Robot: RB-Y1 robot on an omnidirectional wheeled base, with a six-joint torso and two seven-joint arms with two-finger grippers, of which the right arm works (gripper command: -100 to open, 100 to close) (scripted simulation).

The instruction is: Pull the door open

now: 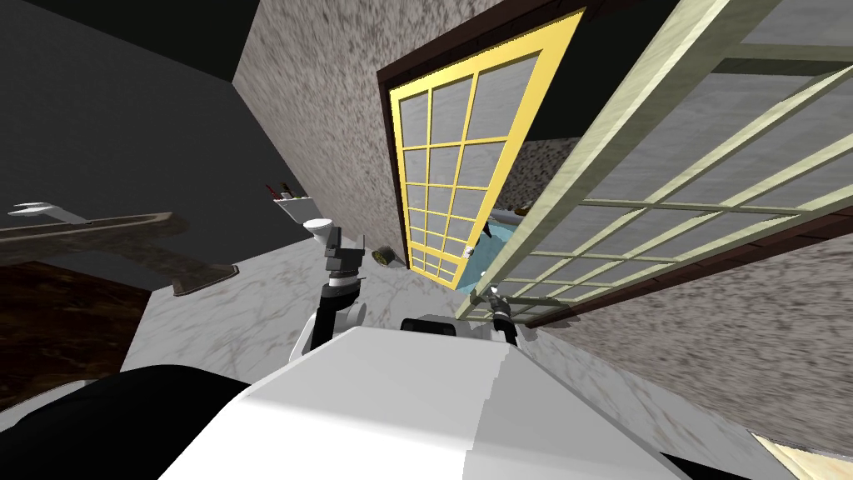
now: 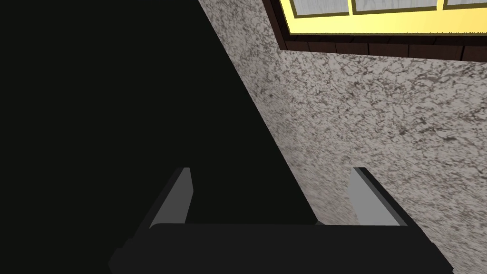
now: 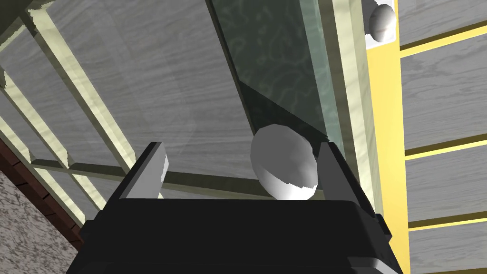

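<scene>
Knob [image 3: 284, 164] of the pale door [image 1: 658, 167] lies inside the released right claw [image 3: 242, 153], at one o'clock ahead; left claw [image 2: 271, 171] released too.

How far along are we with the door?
Reached: right pincer straddles the knob of the pale door, fingers open, not yet clamped. That door looks slightly ajar, a gap beside the yellow door. To do: clamp and pull. Left pincer open, by the wall.

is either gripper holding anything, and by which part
Nothing is gripped. The right gripper is open around the door knob. The left gripper is open and empty.
</scene>
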